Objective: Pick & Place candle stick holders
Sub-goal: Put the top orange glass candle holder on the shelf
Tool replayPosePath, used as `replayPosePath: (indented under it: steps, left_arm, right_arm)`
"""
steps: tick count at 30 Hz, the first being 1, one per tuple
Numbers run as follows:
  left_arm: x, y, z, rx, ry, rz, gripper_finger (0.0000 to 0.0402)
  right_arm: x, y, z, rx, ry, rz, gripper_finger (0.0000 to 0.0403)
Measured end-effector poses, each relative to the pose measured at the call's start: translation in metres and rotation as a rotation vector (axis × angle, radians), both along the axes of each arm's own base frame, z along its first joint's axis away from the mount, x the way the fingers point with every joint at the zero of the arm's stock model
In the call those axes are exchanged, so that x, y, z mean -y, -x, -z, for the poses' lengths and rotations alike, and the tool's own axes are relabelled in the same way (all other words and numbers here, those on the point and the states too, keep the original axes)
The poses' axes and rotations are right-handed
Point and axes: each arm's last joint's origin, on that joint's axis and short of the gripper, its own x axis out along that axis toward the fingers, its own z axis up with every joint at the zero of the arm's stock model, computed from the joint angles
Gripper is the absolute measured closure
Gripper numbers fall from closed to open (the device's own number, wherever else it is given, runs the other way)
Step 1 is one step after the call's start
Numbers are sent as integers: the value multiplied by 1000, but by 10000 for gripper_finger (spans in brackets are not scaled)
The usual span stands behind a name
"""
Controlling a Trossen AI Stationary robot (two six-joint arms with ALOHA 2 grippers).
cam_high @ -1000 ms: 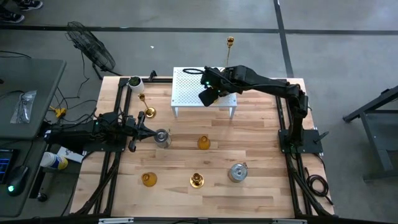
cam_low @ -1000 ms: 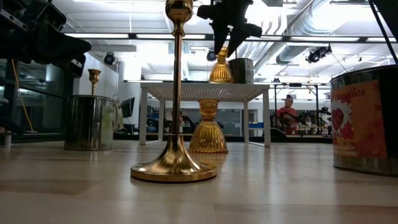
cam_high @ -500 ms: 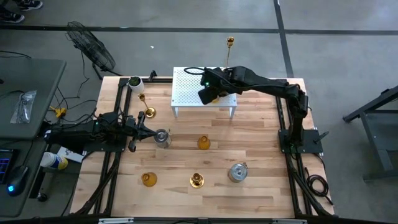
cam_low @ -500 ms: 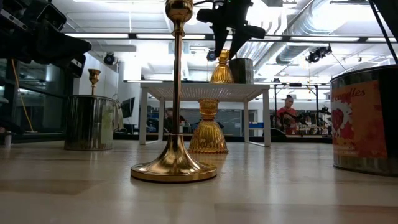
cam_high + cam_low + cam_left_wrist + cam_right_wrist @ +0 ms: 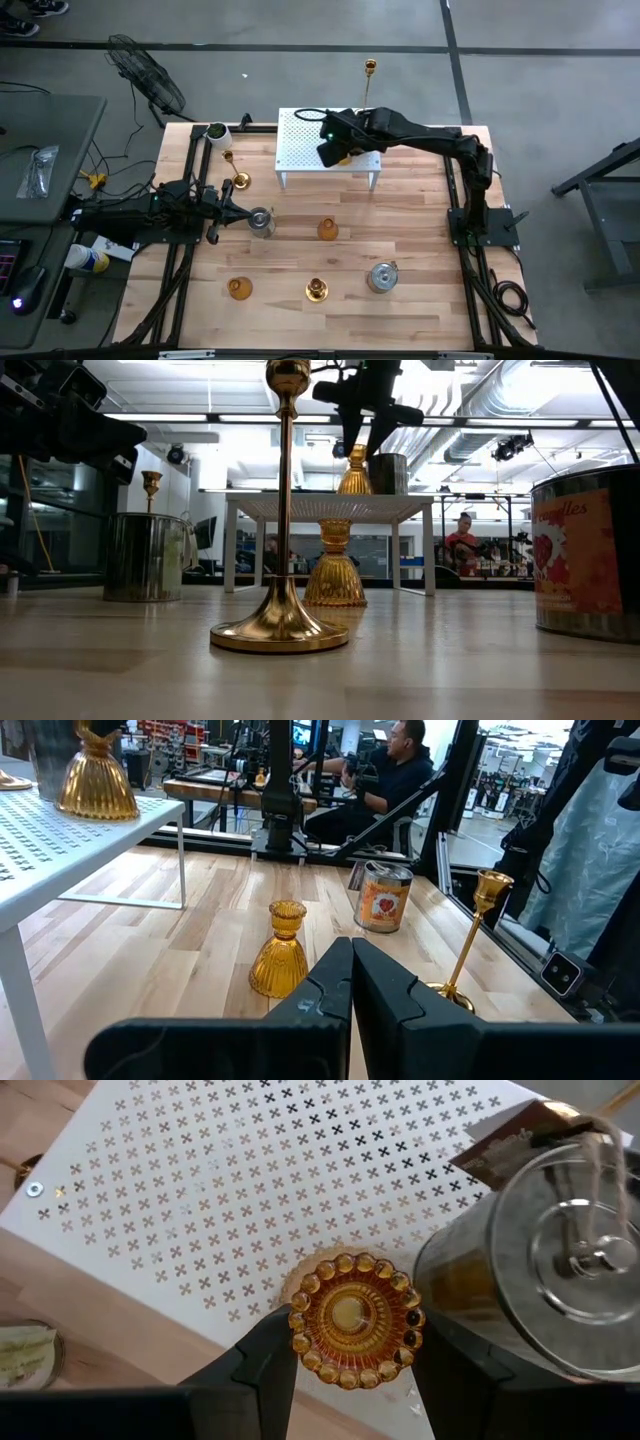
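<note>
Right gripper (image 5: 335, 152) sits over the white perforated rack (image 5: 300, 140), my fingers (image 5: 262, 1358) either side of an amber glass holder (image 5: 355, 1321) that stands on the rack; I cannot tell whether the pads touch it. A silver tin holder (image 5: 540, 1250) stands just beside it on the rack. My left gripper (image 5: 232, 211) hovers above the table (image 5: 420, 300), fingers pressed together on nothing, next to a silver cup (image 5: 261, 221). Other holders stand scattered over the table: amber (image 5: 327, 229), gold (image 5: 317, 290), silver (image 5: 382, 276).
</note>
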Motion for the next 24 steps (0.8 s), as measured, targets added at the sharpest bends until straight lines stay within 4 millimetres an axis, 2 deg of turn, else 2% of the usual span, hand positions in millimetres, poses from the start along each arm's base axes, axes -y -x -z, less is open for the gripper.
replayPosePath:
  steps: [24]
  left_arm:
    - [0, 0, 0, 0, 0, 0, 402]
  right_arm:
    - [2, 0, 1, -3, -4, 5, 220]
